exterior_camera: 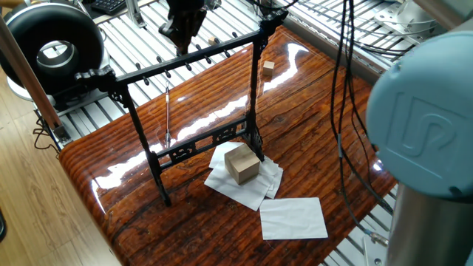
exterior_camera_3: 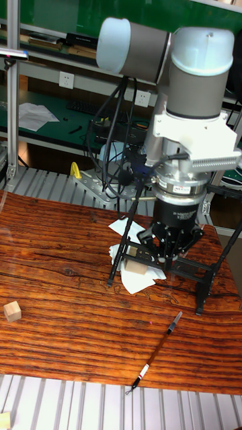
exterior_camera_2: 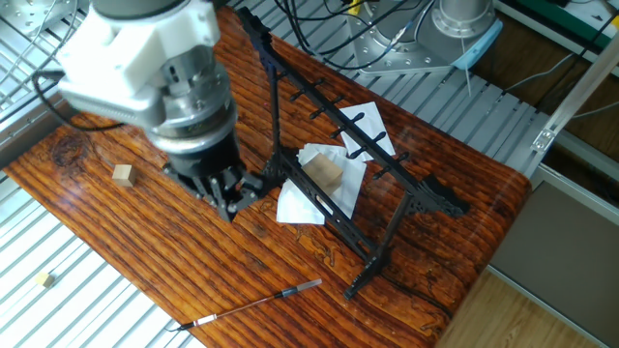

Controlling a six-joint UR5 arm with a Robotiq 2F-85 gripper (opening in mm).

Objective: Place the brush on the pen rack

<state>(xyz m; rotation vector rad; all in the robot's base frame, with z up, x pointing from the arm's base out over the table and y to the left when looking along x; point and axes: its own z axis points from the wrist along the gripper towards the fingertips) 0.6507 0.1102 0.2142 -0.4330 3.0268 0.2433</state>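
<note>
The brush (exterior_camera_2: 256,306) lies flat near the table's edge, a thin dark rod with a pale end, also in the tall fixed view (exterior_camera_3: 158,349). Through the rack it appears as the thin grey brush (exterior_camera: 167,114). The pen rack (exterior_camera: 185,63) stands upright mid-table, a black frame with a pegged top bar (exterior_camera_2: 334,121) and an openwork lower bar (exterior_camera_3: 202,270). My gripper (exterior_camera_2: 227,193) hangs over the wood beside the rack, closed and empty, away from the brush. It also shows from the front (exterior_camera_3: 168,259) and from the far side (exterior_camera: 179,33).
A wooden cube (exterior_camera: 242,163) sits on crumpled white paper by the rack's foot, and a flat white sheet (exterior_camera: 293,218) lies nearer. A small wooden block (exterior_camera_2: 122,174) rests on the table. Black cables (exterior_camera: 355,111) hang over one side.
</note>
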